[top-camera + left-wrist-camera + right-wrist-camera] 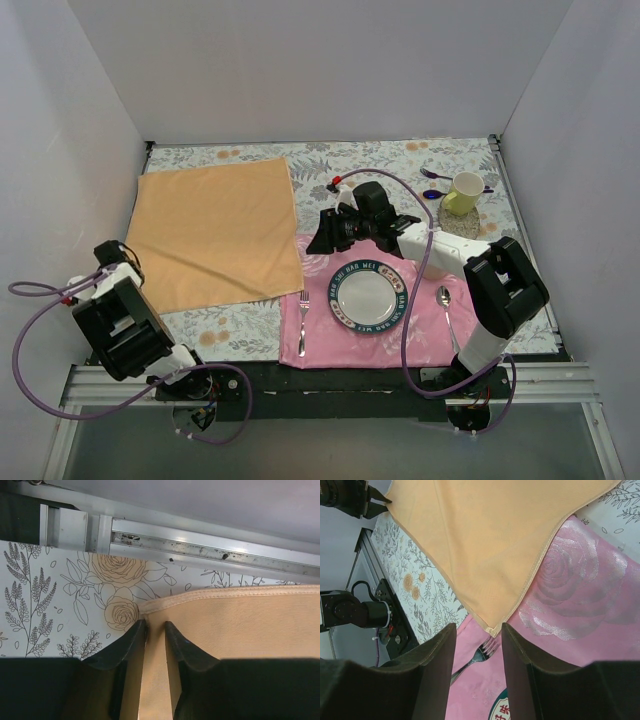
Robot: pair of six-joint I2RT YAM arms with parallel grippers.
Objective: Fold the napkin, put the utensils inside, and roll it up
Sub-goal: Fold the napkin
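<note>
Top external view: the napkin (215, 235) lies spread flat on the left half of the bench (230, 335). It is close to square, so no long axis stands out. Its edges sit slightly skewed to the bench's edges. Its near-right corner points toward the near-right corner of the bench and overlaps the left edge of the pink placemat (420, 340). The placemat carries a plate (345, 280), a silver fork (303, 325) and a silver spoon (447, 315).

In the left wrist view, the left end effector (155, 625) straddles the napkin's hem right beside a corner, near the bench's left edge. Its fingers stand only narrowly apart with cloth showing in the slot. Whether they pinch that cloth or merely hover over it cannot be told.

The right end effector (478, 626) hangs over the overlapping corner. Its fingers are apart with nothing between them, and the fork's tines show below the gap.

The fingers cut off the lower part of both wrist views.
</note>
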